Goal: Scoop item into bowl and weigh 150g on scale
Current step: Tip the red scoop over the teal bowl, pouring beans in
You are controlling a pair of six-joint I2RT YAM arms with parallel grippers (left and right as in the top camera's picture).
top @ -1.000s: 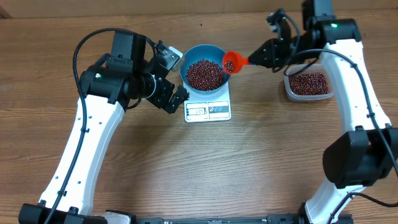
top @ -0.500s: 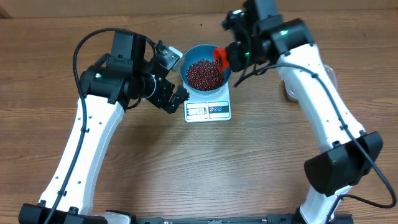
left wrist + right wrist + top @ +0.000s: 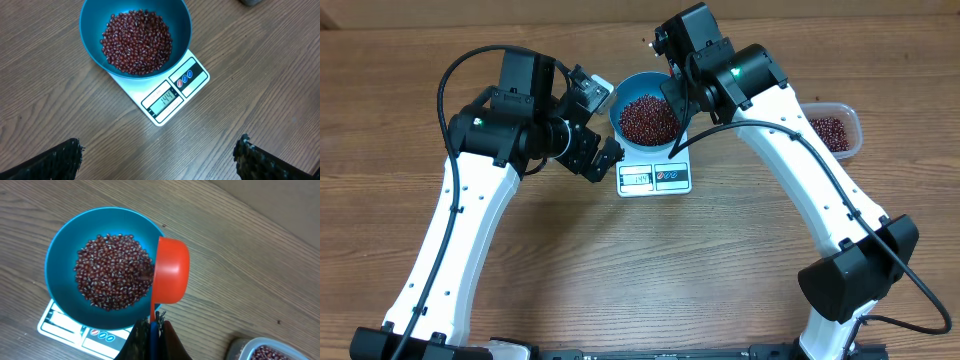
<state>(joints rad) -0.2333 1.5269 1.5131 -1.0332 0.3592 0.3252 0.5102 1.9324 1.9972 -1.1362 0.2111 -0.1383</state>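
I read right fingers point(image 3: 137, 342) clamped on the scoop point(image 3: 170, 270) handle, scoop turned over at the bowl point(image 3: 57, 245) rim, beside beans point(image 3: 112, 270). Bowl sits on scale point(image 3: 175, 95). Left fingers point(image 3: 257, 160) spread wide, empty, near bowl.

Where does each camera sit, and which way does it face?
Overhead: above the table, facing straight down; left arm and right arm flank the blue bowl of beans on the scale.
Left wrist: on the left arm, looking down at bowl and scale; the open left gripper shows as fingertips in the bottom corners.
Right wrist: over the bowl, facing down; right gripper shut on the orange scoop handle.
Shared: all three show bowl, beans, scale.
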